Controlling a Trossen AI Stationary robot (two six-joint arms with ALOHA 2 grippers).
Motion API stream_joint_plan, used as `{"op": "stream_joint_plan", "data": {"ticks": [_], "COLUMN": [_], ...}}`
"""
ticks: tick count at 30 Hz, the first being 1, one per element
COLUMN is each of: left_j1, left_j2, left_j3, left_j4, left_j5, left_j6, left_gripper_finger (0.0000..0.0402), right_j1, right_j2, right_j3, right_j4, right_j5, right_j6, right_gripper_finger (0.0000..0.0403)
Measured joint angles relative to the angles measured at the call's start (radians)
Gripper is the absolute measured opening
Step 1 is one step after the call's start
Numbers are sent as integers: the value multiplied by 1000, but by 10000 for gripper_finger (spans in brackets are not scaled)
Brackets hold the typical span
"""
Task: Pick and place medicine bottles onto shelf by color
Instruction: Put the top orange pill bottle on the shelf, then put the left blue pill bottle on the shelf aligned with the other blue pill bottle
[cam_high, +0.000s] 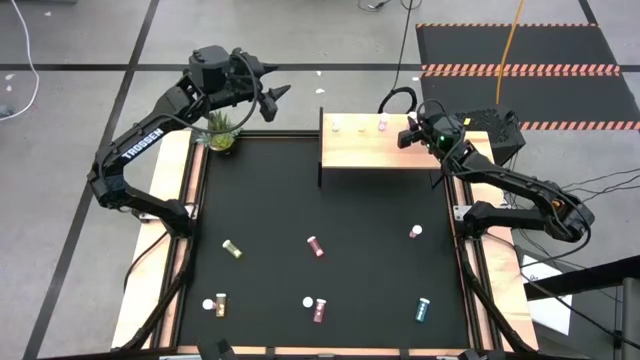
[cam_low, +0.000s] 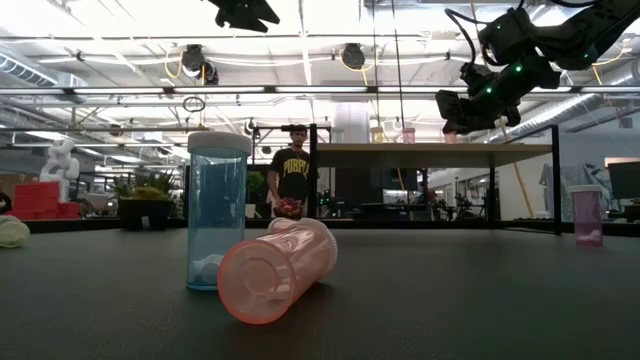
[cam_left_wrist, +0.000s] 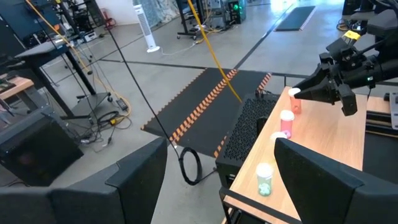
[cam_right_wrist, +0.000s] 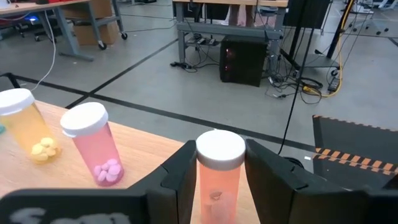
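Note:
The pale wood shelf (cam_high: 370, 150) stands at the table's far side with three bottles in a row on it: a teal one (cam_left_wrist: 264, 179), a yellow one (cam_right_wrist: 28, 127) and a pink one (cam_right_wrist: 93, 149). My right gripper (cam_high: 408, 137) is at the shelf's far right corner, part open around a pale pink bottle (cam_right_wrist: 219, 168) with a white cap. My left gripper (cam_high: 275, 95) hangs open and raised off the table's far left, above the plant, holding nothing. Several more bottles lie or stand on the black table, such as a teal one (cam_high: 423, 309) and a dark red one (cam_high: 315, 246). My right gripper has the pale pink bottle's body just below the cap (cam_right_wrist: 217, 177) between its two fingers (cam_right_wrist: 180, 171), one on each side. The fingers come about level from the table's right side. The bottle stands upright; the gripper hides its base, so I cannot tell whether it rests on the shelf.
A small green potted plant (cam_high: 222, 130) sits at the table's far left corner under my left arm. Close to the low camera a teal bottle (cam_low: 217, 210) stands beside a pink one (cam_low: 275, 270) lying down. A person (cam_low: 292, 175) stands in the room beyond the table.

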Motion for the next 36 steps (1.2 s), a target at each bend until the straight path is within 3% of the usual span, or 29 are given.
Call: {"op": "stream_joint_plan", "data": {"ticks": [9, 19, 28, 36], "left_j1": [0, 0, -14, -19], "left_j2": [0, 0, 0, 0], "left_j3": [0, 0, 0, 0], "left_j4": [0, -1, -1, -2], "left_j5": [0, 0, 0, 1], "left_j6": [0, 1, 3, 0], "left_gripper_finger": [296, 296, 296, 296], "right_j1": [-1, -2, -2, 0], "right_j2": [0, 0, -7, -89], "right_j3": [0, 0, 0, 0], "right_j4": [0, -1, 16, 23], "right_j5": [0, 4, 3, 3], "right_j6": [0, -4, -12, -47], "right_gripper_finger": [121, 175, 177, 183]}}
